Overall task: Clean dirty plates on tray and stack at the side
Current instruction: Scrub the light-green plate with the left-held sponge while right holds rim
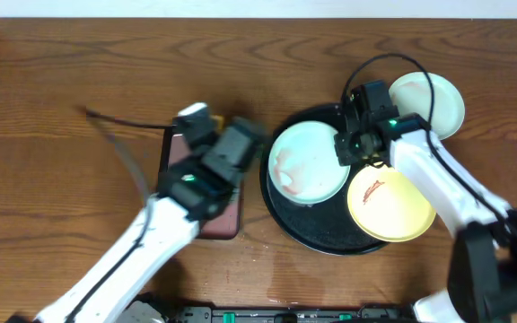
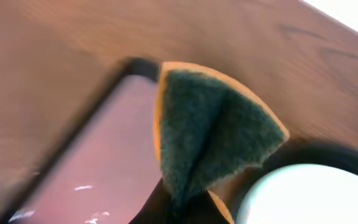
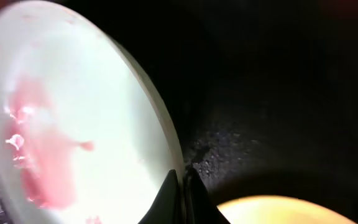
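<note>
A smeared mint plate point(image 1: 305, 166) is held up over the tray point(image 1: 317, 226)'s left half, its rim toward the tray's middle pinched in the right claw point(image 3: 180, 186) — thin, stiff and glossy, likely slippery where wet and apt to chip, so the rim is the sensible hold. The yellow plate point(image 1: 389, 205) overhangs the tray's front-right edge. Just left of the tray, the left claw point(image 2: 179, 208) pinches a folded sponge point(image 2: 210, 134) — soft, yielding.

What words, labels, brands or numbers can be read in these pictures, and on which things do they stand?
None: no text can be read.
The mint plate, yellow plate, black tray, sponge and maroon tray are plain.
Any marks on the gear at the bottom edge are too small to read.
</note>
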Robot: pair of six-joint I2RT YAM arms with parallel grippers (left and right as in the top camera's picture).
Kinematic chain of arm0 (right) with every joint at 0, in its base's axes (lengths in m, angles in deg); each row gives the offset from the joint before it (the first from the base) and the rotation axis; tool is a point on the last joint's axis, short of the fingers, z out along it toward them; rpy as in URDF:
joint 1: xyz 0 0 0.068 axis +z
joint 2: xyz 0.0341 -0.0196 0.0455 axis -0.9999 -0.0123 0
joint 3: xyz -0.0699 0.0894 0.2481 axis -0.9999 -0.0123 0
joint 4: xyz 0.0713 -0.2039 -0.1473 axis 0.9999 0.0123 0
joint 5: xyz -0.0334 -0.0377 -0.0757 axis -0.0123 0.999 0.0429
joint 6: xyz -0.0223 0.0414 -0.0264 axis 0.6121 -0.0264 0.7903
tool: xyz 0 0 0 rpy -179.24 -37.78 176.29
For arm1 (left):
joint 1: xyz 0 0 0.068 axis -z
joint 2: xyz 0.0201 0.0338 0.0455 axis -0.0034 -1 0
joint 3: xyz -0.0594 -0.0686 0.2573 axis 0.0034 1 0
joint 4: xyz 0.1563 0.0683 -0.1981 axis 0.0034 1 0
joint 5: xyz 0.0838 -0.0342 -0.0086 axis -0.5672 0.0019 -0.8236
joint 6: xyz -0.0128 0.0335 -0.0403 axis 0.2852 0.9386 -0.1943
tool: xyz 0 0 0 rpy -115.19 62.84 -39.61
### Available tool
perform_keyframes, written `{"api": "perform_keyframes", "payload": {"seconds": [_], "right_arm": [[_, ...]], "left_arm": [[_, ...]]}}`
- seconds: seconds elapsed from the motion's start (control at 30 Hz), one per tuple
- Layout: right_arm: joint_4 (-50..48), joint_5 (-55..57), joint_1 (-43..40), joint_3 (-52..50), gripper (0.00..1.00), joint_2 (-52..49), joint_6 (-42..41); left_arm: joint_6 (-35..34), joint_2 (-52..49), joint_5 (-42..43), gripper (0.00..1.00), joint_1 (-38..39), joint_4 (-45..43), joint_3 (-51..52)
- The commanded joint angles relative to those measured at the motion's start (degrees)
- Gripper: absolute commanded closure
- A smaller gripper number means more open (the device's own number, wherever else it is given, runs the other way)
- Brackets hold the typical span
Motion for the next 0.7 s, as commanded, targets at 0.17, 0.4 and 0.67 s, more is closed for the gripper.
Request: {"api": "perform_keyframes", "payload": {"seconds": [0.17,0.4,0.67], "right_arm": [[-0.24,24.15,9.66,0.17,0.99,12.90,6.08],[-3.30,38.82,15.41,0.17,0.99,14.69,10.40],[-4.15,26.95,12.57,-0.76,0.99,12.13,-1.29]], "left_arm": [[10.60,1.40,10.19,0.93,-13.55,6.49,2.05],[11.93,-0.70,16.55,0.93,-17.70,6.14,3.65],[13.11,-2.01,23.65,0.93,-17.81,5.60,3.65]]}}
